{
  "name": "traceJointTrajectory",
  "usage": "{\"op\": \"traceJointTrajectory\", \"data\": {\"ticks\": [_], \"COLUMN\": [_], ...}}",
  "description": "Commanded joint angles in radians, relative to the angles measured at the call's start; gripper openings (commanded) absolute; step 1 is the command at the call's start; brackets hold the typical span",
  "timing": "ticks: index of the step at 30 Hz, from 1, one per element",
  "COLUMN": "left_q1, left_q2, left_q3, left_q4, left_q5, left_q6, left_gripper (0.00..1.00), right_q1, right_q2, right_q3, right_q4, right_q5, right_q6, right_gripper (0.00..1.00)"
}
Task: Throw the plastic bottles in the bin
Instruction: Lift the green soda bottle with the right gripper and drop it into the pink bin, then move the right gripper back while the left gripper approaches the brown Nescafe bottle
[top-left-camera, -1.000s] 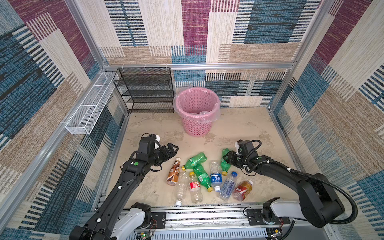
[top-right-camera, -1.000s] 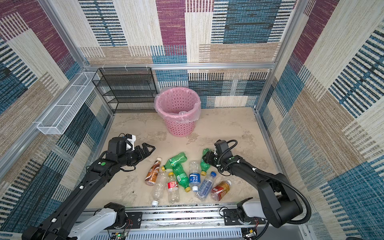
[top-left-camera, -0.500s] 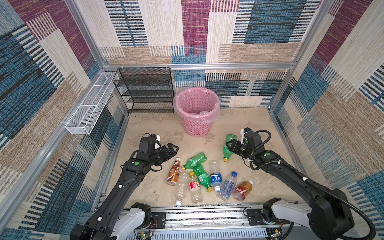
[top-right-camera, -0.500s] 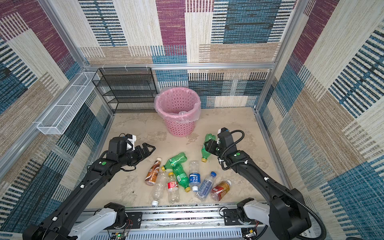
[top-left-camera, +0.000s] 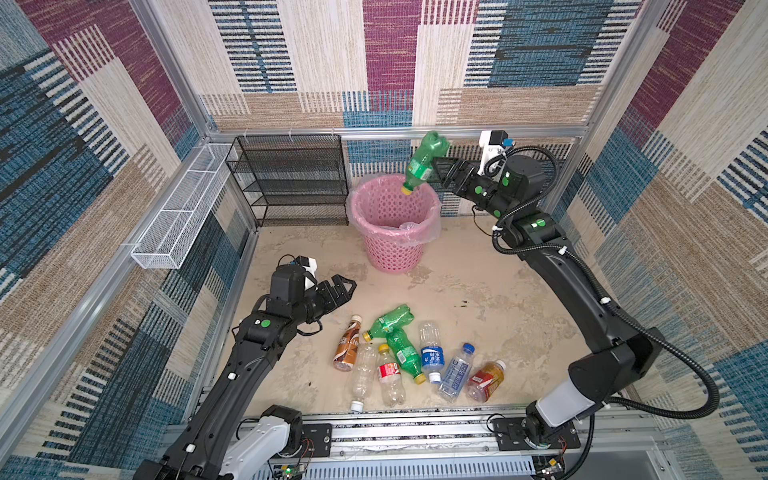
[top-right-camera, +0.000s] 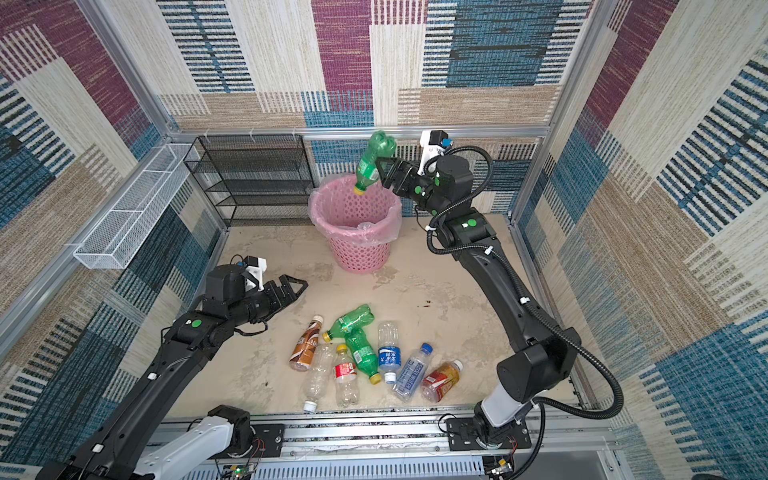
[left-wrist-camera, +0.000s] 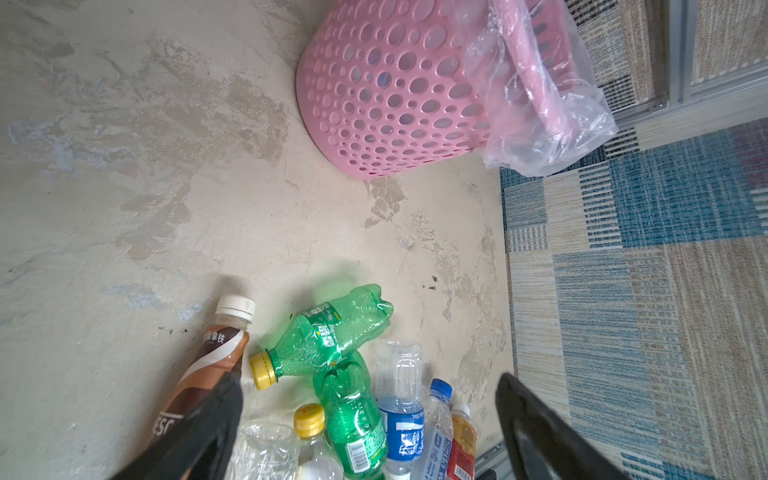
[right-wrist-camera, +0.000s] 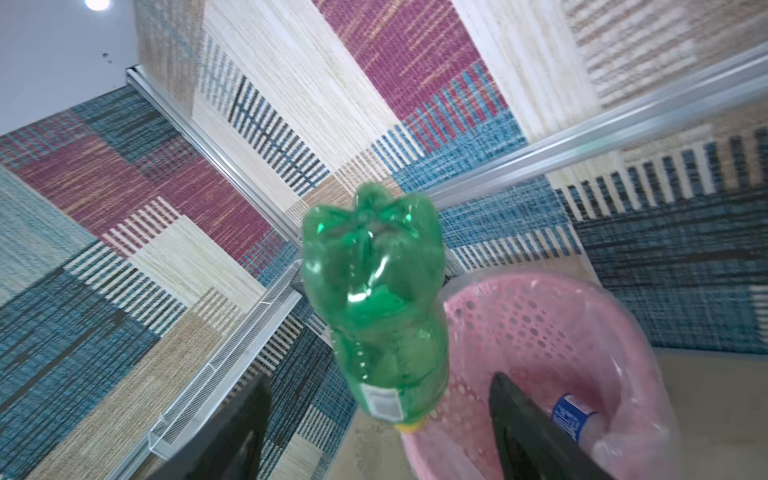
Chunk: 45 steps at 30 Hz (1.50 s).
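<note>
Two fixtures occupy the far left, clear of both arms: a long white wire basket (top-left-camera: 174, 224) on the wall at 10 o'clock and a black mesh rack (top-left-camera: 291, 178) at 11 o'clock, just beside the bin. At 8 o'clock the left gripper (top-left-camera: 348, 291) hovers over the floor (top-left-camera: 478, 282), jaws spread wide and empty, pointing toward 2 o'clock. Eight plastic bottles (top-left-camera: 431, 353) lie on their sides at 6 o'clock, several touching; two green ones overlap at the cluster's far edge. The bin (top-left-camera: 395, 249) stands upright at 12 o'clock with a clear liner (top-left-camera: 432, 232) draped over its rim. It holds a clear bottle with a blue label (right-wrist-camera: 575, 415). A third green bottle (top-left-camera: 424, 166) hangs above the rim, tilted, yellow cap down. The right gripper (top-left-camera: 437, 171) sits at 1 o'clock, level with that bottle. Its jaws are parted – the right wrist view shows a gap on either side of the bottle.
</note>
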Motion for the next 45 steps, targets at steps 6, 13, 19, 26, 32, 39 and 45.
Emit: {"op": "traceJointTrajectory", "data": {"ticks": [6,13,19,26,32,39,45], "left_q1": [0.003,0.004,0.003,-0.005,-0.042,-0.075,-0.093], "left_q2": [-0.019,-0.017,0.008,0.063,0.113,0.200,0.241], "left_q3": [-0.032,-0.129,-0.149,-0.155,-0.150,-0.140,-0.135], "left_q4": [-0.036,-0.011,-0.108,-0.224,-0.288,-0.279,-0.265], "left_q5": [-0.041,-0.022,-0.028,0.017,-0.072,-0.096,-0.121], "left_q6": [0.011,-0.003,0.050,0.175,0.179,0.173,0.164], "left_gripper": [0.96,0.96,0.95,0.92,0.91,0.89,0.86], "right_q1": [-0.017,-0.021,-0.020,-0.019,-0.018,-0.019,-0.019], "right_q2": [-0.277,-0.408,-0.438,-0.439,-0.435,-0.452,-0.469], "right_q3": [-0.378,-0.780,-0.973,-1.036,-1.045,-1.062,-1.083], "right_q4": [0.003,0.009,0.046,0.070,0.076,0.092,0.109], "right_q5": [0.083,0.068,0.012,0.000,-0.002,-0.014,-0.024], "right_q6": [-0.039,0.017,0.067,0.079,0.081,0.087,0.102], "right_gripper": [0.84,0.83,0.83,0.83,0.83,0.83,0.82]}}
